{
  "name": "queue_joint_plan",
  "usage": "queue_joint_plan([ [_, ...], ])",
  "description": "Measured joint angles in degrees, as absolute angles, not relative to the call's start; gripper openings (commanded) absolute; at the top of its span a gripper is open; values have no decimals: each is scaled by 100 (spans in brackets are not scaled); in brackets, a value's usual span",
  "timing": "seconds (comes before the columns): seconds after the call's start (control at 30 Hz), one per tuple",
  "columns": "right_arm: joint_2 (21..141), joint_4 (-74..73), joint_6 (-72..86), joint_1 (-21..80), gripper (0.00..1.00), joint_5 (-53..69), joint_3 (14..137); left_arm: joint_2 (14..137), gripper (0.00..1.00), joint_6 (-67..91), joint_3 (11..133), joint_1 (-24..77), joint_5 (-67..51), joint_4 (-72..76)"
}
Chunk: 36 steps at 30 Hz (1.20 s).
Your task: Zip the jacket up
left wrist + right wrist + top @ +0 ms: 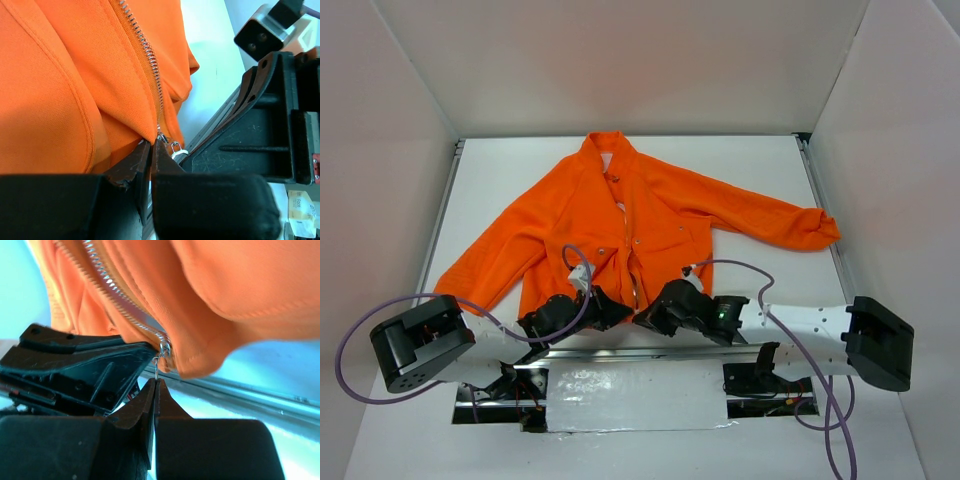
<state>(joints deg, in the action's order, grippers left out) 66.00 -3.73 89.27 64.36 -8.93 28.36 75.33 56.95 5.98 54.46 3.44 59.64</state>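
Observation:
The orange jacket (pixel 650 215) lies flat on the white table, collar at the far side, its front open above the hem. Both grippers meet at the bottom of its zipper. My left gripper (pixel 616 308) is shut on the hem fabric (pixel 135 120) just beside the zipper's lower end, fingertips closed (pixel 152 143). The silver zipper teeth (pixel 148 57) run up from there. My right gripper (pixel 646 318) is shut on the thin metal zipper pull (pixel 156 369), which hangs from the slider (pixel 164 348) at the hem; its tips (pixel 156 383) meet on it.
A metal rail (pixel 240 395) runs along the table's near edge under the hem. Purple cables (pixel 350 370) loop at both arm bases. White walls enclose the table on three sides. The right sleeve (pixel 790 225) reaches towards the right wall.

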Motion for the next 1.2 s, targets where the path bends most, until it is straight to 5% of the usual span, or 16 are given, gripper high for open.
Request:
queue_joint_plan([
  [1.2, 6694, -1693, 11334, 5175, 0, 1197, 3199, 7542, 0, 4936, 377, 5494, -130, 6595],
])
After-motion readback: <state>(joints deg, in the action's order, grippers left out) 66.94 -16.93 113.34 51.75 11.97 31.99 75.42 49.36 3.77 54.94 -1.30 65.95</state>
